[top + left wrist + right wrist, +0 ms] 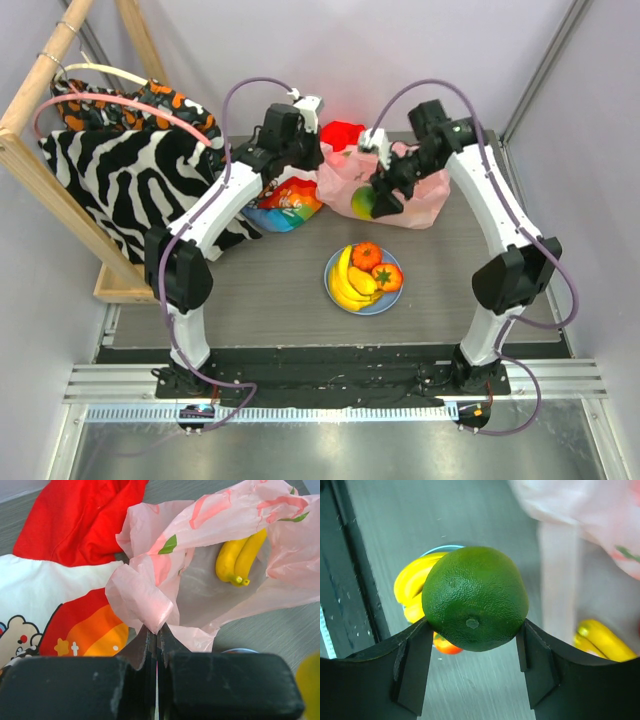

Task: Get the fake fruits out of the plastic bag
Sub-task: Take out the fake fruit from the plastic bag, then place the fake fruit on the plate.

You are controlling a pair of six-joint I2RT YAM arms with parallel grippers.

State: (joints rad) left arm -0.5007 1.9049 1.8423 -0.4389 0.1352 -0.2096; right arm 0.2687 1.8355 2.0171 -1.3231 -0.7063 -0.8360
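The pink plastic bag (405,190) lies at the back of the table, with its mouth held open. My left gripper (303,160) is shut on a fold of the bag's edge (145,595). A yellow banana bunch (239,557) lies inside the bag and also shows in the right wrist view (604,640). My right gripper (375,195) is shut on a green round fruit (476,597), held above the table in front of the bag. The light-blue plate (393,297) holds a banana bunch (349,281) and two orange-red fruits (386,277).
A red cloth (80,520) and a rainbow-striped cloth (85,635) lie left of the bag. A zebra-striped cloth (120,170) hangs on a wooden rack (40,190) at far left. The plate sits near mid-table, in front of the bag.
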